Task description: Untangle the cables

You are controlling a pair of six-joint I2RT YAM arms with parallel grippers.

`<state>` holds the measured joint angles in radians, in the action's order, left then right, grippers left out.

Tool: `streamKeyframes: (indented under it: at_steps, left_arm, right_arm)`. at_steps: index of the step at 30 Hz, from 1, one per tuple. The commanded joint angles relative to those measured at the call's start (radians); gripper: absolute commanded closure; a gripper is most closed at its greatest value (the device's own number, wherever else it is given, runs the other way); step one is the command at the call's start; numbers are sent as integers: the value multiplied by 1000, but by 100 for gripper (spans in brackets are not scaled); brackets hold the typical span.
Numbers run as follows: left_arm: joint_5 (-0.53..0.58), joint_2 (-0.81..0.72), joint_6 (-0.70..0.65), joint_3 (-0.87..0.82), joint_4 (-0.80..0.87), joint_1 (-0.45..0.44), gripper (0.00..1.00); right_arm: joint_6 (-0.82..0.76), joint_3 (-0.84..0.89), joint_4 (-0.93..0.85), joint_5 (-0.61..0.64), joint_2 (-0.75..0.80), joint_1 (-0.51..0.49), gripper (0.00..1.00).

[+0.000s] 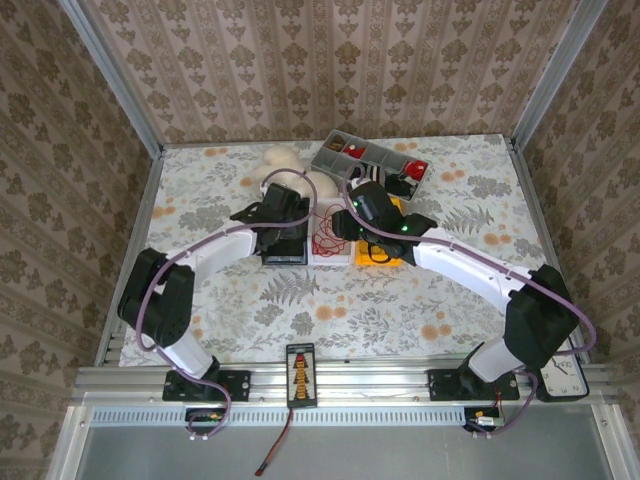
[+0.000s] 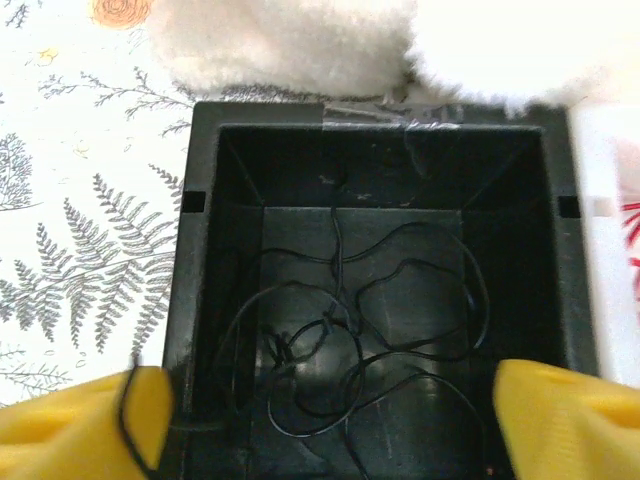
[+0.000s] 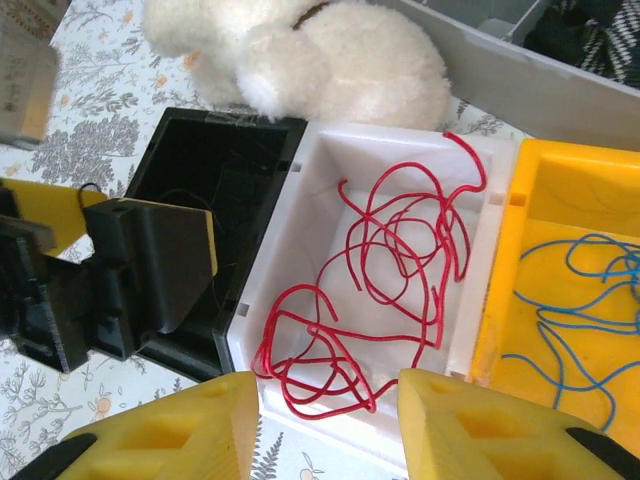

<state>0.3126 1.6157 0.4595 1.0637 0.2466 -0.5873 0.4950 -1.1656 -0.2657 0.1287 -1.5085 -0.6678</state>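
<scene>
The three bins stand side by side at the middle of the table [image 1: 220,300], touching one another. The leftmost is the black bin [image 2: 205,250]. The black cable [image 2: 337,260] lies loose in loops on its floor. The left gripper [image 2: 320,425] hangs over this bin's near side with its yellow fingers [image 2: 80,425] spread wide and nothing between them. One black strand runs up against the inner edge of the left finger. Just beyond the black bin, toward the far edge, sits a white plush toy [image 2: 290,35].

Next comes the white bin [image 3: 290,250], with the red cable [image 3: 385,270] sprawled in it in open loops, one of them rising over the bin's far right corner. The right gripper [image 3: 320,430] hovers above this bin's near wall, its fingers apart and gripping nothing.

The rightmost is the yellow bin [image 3: 560,180], holding the blue cable [image 3: 580,320] spread loosely across its floor. A grey compartment tray [image 1: 395,150] lies near the far edge, behind the bins.
</scene>
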Motion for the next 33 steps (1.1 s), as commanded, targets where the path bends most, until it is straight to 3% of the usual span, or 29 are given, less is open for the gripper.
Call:
streamKeyframes:
  at_steps: [1, 6, 10, 14, 17, 19, 20, 23, 25, 29, 33]
  left_arm:
    - [-35, -128, 2, -50, -144, 8, 4]
    - [68, -285, 38, -170, -217, 44, 0]
    - [205, -416, 130, -268, -119, 124, 0]
    - [347, -551, 108, -367, 0, 262, 0]
    - [424, -628, 58, -410, 93, 369, 0]
    - [513, -652, 49, -435, 131, 407, 0]
    - [560, -653, 52, -450, 117, 414, 0]
    - [559, -614, -113, -576, -136, 417, 0]
    - [565, -544, -89, -608, -208, 428, 0]
    - [559, -375, -124, -553, -293, 436, 0]
    - [482, -286, -341, -595, -668, 435, 0]
  right_arm:
    - [2, 29, -11, 45, 54, 22, 58]
    - [1, 66, -27, 79, 104, 70, 56]
    - [-18, 120, -48, 175, 188, 126, 53]
    - [-65, 202, -74, 337, 292, 203, 45]
    - [-158, 299, -21, 410, 347, 263, 34]
    - [-278, 403, 104, 476, 368, 269, 26]
    - [-333, 462, 188, 511, 370, 269, 1]
    - [-418, 573, 360, 546, 325, 294, 0]
    - [-413, 601, 451, 586, 265, 310, 0]
    - [-490, 729, 894, 584, 140, 331, 0]
    - [-569, 687, 968, 547, 44, 357, 0]
